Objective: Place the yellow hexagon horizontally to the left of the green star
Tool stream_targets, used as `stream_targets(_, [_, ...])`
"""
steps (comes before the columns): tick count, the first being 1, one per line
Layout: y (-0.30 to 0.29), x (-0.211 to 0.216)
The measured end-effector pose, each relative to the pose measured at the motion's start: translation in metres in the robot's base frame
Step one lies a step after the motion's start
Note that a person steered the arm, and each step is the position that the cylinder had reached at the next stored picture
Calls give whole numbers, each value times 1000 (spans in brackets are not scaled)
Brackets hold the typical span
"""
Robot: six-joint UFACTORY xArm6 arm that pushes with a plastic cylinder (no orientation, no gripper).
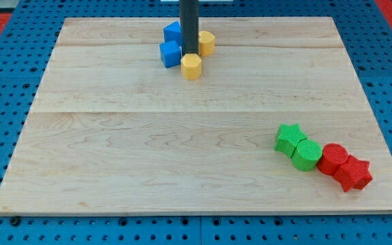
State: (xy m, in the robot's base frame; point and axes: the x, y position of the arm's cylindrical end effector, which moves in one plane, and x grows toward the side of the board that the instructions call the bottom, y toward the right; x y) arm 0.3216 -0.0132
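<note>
The yellow hexagon [192,67] lies near the view's top centre. My tip [190,54] touches its top edge, with the rod rising straight above. A second yellow block [206,43] sits just right of the rod. Two blue blocks [171,53] [173,31] sit just left of it. The green star [290,138] lies at the lower right, far from the hexagon.
A green round block [307,155] touches the star's lower right. A red round block [333,158] and a red star [354,174] continue that row toward the wooden board's [114,170] lower right corner. Blue pegboard surrounds the board.
</note>
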Motion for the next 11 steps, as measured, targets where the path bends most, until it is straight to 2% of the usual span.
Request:
stream_targets(1, [82, 52])
stream_targets(2, [103, 76])
stream_targets(3, [100, 33])
stream_targets(4, [47, 13])
stream_targets(5, [7, 34])
stream_targets(6, [-7, 75])
stream_targets(7, [21, 135])
stream_targets(8, [29, 148])
stream_targets(9, [4, 128])
stream_targets(10, [-11, 145])
stream_targets(11, [1, 176])
